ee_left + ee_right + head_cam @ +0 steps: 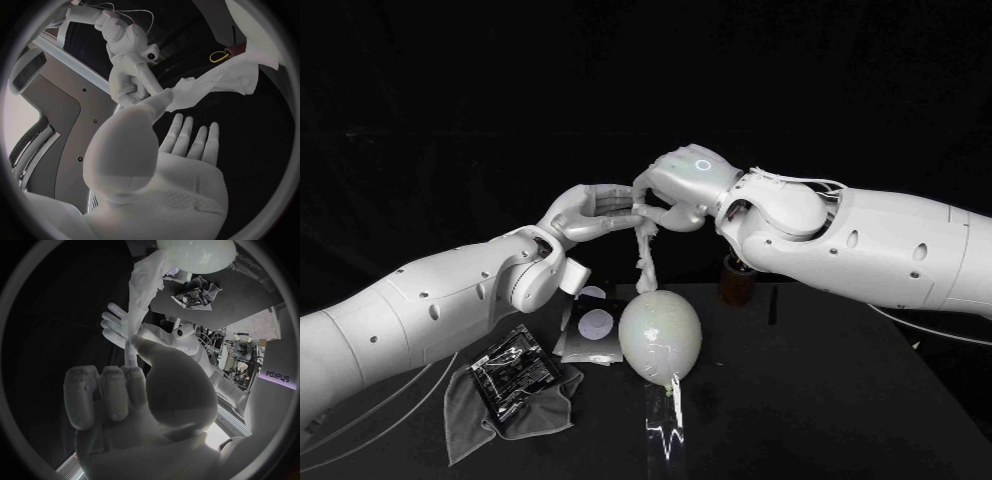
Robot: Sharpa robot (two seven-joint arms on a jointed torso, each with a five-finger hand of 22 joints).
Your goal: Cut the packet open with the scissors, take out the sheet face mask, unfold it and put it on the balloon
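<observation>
- The left robot hand is raised above the middle of the counter. Its thumb reaches the upper end of the face mask.
- In the left wrist view, the other fingers of that hand are straight and slightly apart, while the thumb reaches the corner of the white sheet.
- The right robot hand meets the left one fingertip to fingertip. It pinches the same upper end of the mask, and its remaining fingers are curled in.
- The mask hangs from the right hand as a narrow, crumpled strip, not spread out. Its lower end comes down to the top of the balloon; I cannot tell whether they touch.
- The pale balloon lies near the middle of the counter, with its neck towards the near edge.
- The packet lies on a grey cloth at the near left corner of the counter.
- A dark card with a pale round patch sits between the cloth and the balloon.
- A brown holder stands towards the far edge, behind the balloon. The yellow loop handle of the scissors shows beside it.
</observation>
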